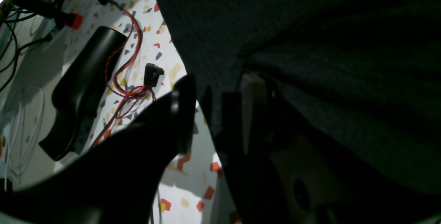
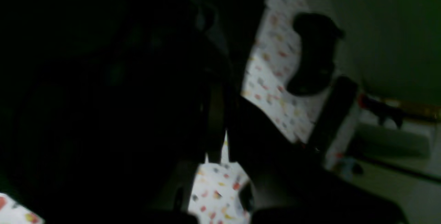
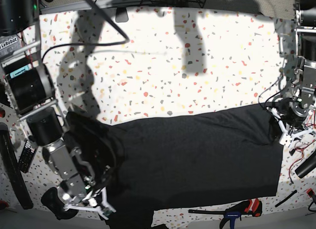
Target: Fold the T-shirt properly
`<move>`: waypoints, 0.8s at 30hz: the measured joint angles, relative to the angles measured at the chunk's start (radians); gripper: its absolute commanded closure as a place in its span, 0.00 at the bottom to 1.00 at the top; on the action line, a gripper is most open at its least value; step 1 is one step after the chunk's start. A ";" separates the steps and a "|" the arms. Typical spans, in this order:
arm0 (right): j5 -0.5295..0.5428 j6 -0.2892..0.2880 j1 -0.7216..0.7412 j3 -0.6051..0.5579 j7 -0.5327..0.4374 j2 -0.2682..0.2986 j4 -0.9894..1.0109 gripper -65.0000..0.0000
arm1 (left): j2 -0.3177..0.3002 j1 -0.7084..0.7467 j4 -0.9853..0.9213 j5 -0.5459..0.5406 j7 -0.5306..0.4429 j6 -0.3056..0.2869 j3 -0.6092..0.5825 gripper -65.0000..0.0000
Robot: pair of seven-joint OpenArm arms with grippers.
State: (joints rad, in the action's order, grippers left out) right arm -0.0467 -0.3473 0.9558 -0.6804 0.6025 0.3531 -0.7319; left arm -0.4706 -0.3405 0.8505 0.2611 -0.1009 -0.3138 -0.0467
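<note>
The T-shirt (image 3: 197, 155) lies flat across the lower half of the table (image 3: 163, 56), long axis left to right. Each claw is at one end, apparently to lift a fold: the right claw (image 3: 101, 182) is clamped on bunched cloth at lower left; the left claw (image 3: 277, 126) straddles the right edge, jaws apart.

T-shirt (image 3: 197, 155) lies on the table (image 3: 163, 56), apparently a tool at each end.

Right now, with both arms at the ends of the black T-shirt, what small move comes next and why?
Probably lift the right gripper a little: it looks shut on bunched cloth at one end of the black fabric T-shirt, while the left gripper sits at the opposite edge.
</note>
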 measured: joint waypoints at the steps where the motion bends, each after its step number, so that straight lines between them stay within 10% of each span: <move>1: 0.001 0.000 0.000 0.000 -0.001 0.008 0.000 1.00 | 0.000 0.000 0.000 0.000 0.000 0.000 0.000 0.67; 20: 0.001 0.076 -0.003 0.000 -0.030 0.023 0.000 1.00 | 0.000 0.000 0.000 0.000 0.000 0.000 0.000 0.67; 24: 0.000 0.076 -0.003 0.000 -0.030 0.023 0.000 0.76 | 0.000 0.000 0.000 0.000 0.000 0.000 0.000 0.67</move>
State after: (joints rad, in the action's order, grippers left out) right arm -0.0471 -0.2710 0.9527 -0.6807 0.5728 0.3763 -0.7319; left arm -0.4709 -0.3405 0.8505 0.2615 -0.1005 -0.3138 -0.0467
